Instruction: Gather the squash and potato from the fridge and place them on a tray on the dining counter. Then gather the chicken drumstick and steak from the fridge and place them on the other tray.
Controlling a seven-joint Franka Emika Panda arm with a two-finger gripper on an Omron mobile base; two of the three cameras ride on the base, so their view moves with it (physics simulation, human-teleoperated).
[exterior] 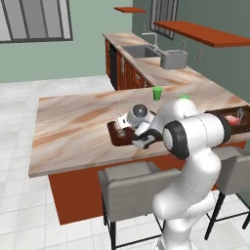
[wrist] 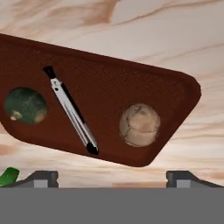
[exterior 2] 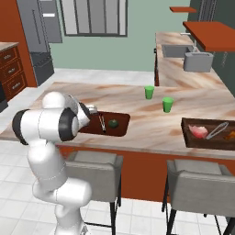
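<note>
In the hand view the near tray (wrist: 183, 85) lies on the dining counter (wrist: 153, 26). It holds the dark green squash (wrist: 26, 105), the brown potato (wrist: 140, 124) and a pair of metal tongs (wrist: 72, 116). My gripper (wrist: 113, 178) hovers above the tray's far rim, open, with nothing between its fingertips (wrist: 41, 177). From the right base the same tray (exterior 2: 121, 117) shows the squash (exterior 2: 113, 123) beside my hand. The other tray (exterior 2: 188, 137) holds the pink steak (exterior 2: 198, 131), tongs, and an orange piece at its right end that I cannot identify as the chicken drumstick.
Two green cups (exterior 2: 149, 92) (exterior 2: 168, 104) stand on the counter behind the trays. Grey stools (exterior 2: 94, 172) sit under the counter's front edge. The grey fridge (exterior 2: 41, 32) stands far back on the left. A sink counter (exterior: 146, 51) runs along the back right.
</note>
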